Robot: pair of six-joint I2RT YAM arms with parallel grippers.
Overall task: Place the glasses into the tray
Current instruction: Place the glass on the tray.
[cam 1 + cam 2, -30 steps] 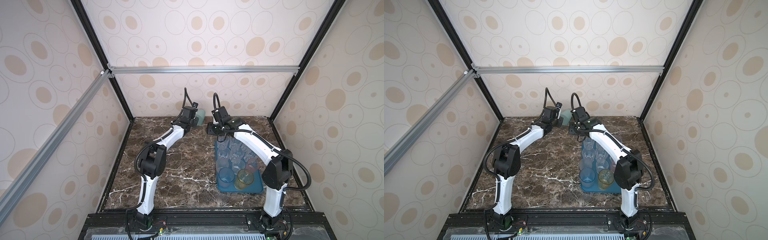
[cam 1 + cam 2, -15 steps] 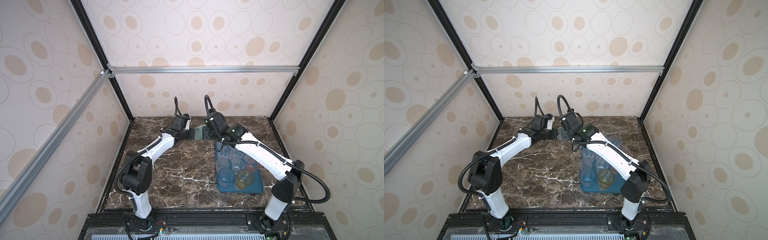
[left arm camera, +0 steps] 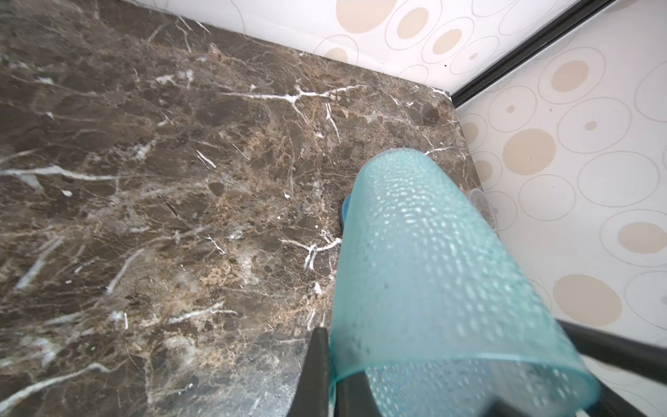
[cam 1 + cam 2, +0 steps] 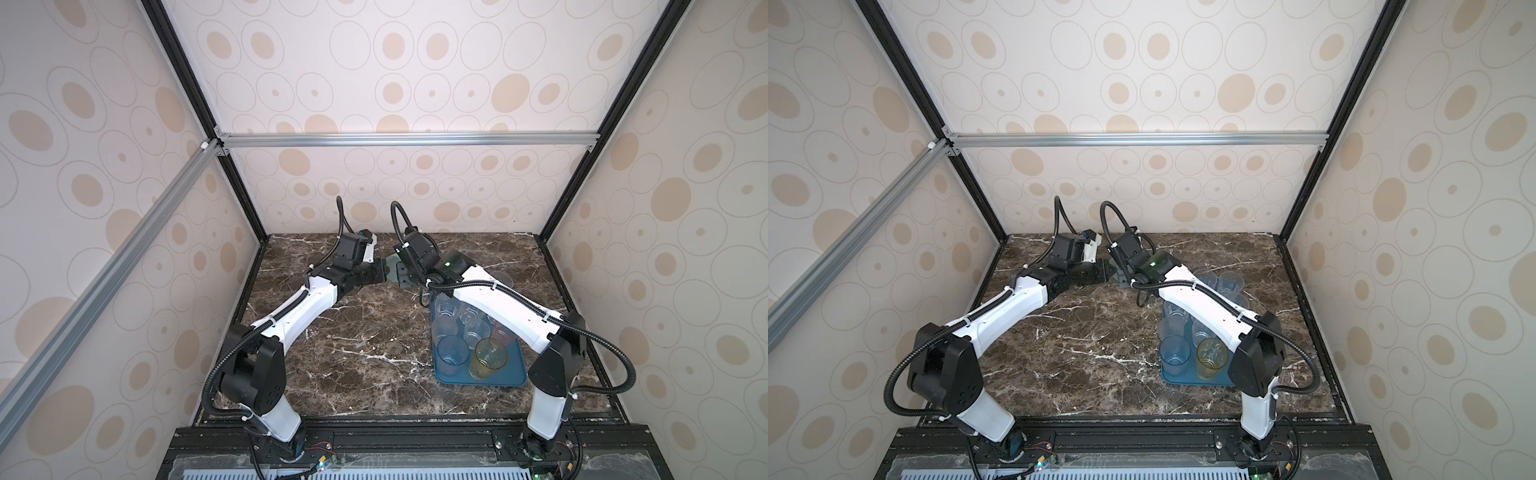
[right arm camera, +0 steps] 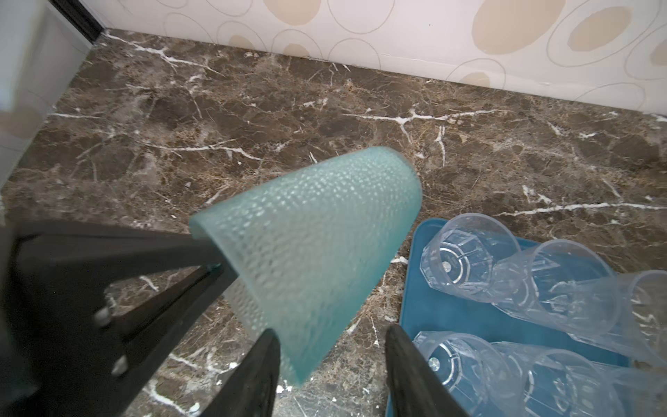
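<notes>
1 probably light, slippery teal glass [image 5: 310,238] hangs rim-pinched in the left gripper [image 3: 334,375]; the right gripper [image 5: 330,335], jaws spread, flanks its body, the surer hold.

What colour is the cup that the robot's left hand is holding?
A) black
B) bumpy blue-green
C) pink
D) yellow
B: the left gripper is shut on the rim of the frosted teal glass, while the yellow glass stands in the tray.
</notes>
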